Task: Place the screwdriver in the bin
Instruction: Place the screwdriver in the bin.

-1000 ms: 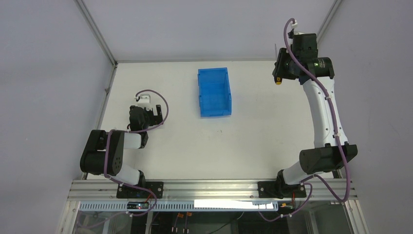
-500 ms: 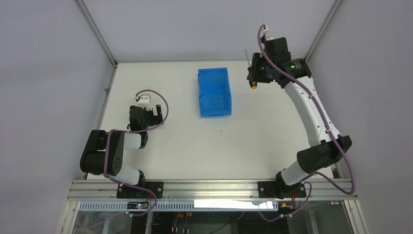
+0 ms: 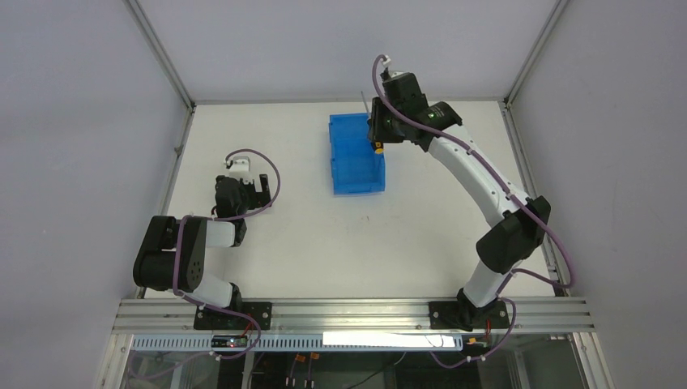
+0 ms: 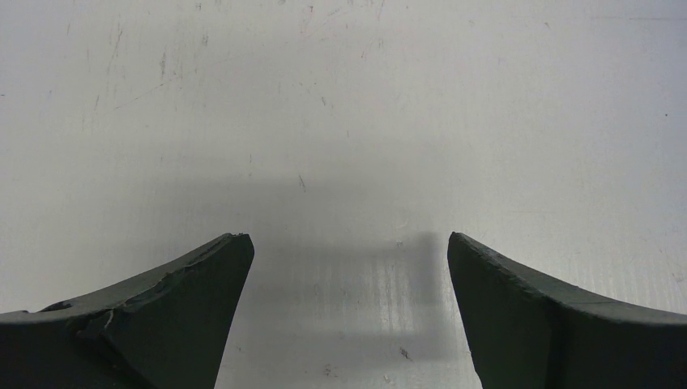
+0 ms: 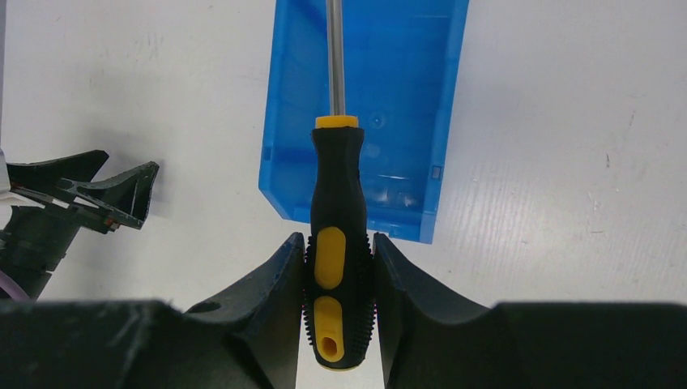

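The blue bin (image 3: 356, 154) stands at the table's back middle; it also shows in the right wrist view (image 5: 405, 105). My right gripper (image 3: 377, 130) is shut on the screwdriver (image 5: 339, 211) by its black and yellow handle and holds it in the air over the bin's right wall. The grey shaft (image 5: 334, 57) points out over the bin's inside. In the top view the yellow handle end (image 3: 377, 148) shows below the gripper. My left gripper (image 3: 258, 188) is open and empty, low over the bare table at the left (image 4: 344, 267).
The left arm is folded at the near left, its gripper also seen in the right wrist view (image 5: 81, 194). Grey enclosure walls and metal posts ring the white table (image 3: 421, 235).
My right arm has swung left from the back right corner, carrying the screwdriver to above the bin's right side. The left arm has not moved.
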`<action>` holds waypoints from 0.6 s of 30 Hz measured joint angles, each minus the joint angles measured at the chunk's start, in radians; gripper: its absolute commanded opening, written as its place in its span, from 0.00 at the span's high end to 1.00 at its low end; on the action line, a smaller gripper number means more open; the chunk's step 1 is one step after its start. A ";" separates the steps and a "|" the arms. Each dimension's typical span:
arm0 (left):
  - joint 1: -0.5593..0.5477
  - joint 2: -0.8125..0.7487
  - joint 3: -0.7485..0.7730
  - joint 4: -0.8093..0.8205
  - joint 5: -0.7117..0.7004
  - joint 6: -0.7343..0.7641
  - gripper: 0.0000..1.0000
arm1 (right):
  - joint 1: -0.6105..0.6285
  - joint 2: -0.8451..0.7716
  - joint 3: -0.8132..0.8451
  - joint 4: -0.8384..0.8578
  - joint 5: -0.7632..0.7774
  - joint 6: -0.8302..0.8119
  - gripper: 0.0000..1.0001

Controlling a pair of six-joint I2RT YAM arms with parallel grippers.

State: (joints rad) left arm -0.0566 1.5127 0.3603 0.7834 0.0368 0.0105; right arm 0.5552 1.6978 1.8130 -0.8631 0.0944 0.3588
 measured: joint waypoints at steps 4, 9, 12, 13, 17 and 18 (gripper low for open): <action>0.000 0.000 0.000 0.000 0.000 0.000 0.00 | 0.017 0.019 -0.030 0.059 0.007 0.009 0.90; 0.000 0.000 0.000 0.000 0.000 0.000 0.00 | 0.029 0.056 -0.060 0.117 0.017 0.014 0.91; 0.000 0.000 0.000 0.000 0.000 0.000 0.00 | 0.040 0.085 -0.082 0.157 0.027 0.015 0.91; 0.000 0.000 0.000 0.000 0.000 0.000 0.00 | 0.044 0.093 -0.090 0.170 0.030 0.015 0.91; 0.000 0.000 0.000 0.000 0.000 0.000 0.00 | 0.062 0.122 -0.169 0.242 0.041 0.014 0.91; 0.000 0.000 0.000 0.000 0.000 0.000 0.00 | 0.064 0.126 -0.185 0.253 0.043 0.014 0.91</action>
State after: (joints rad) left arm -0.0566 1.5127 0.3603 0.7834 0.0368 0.0105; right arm 0.6197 1.8240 1.6276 -0.6102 0.1379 0.3733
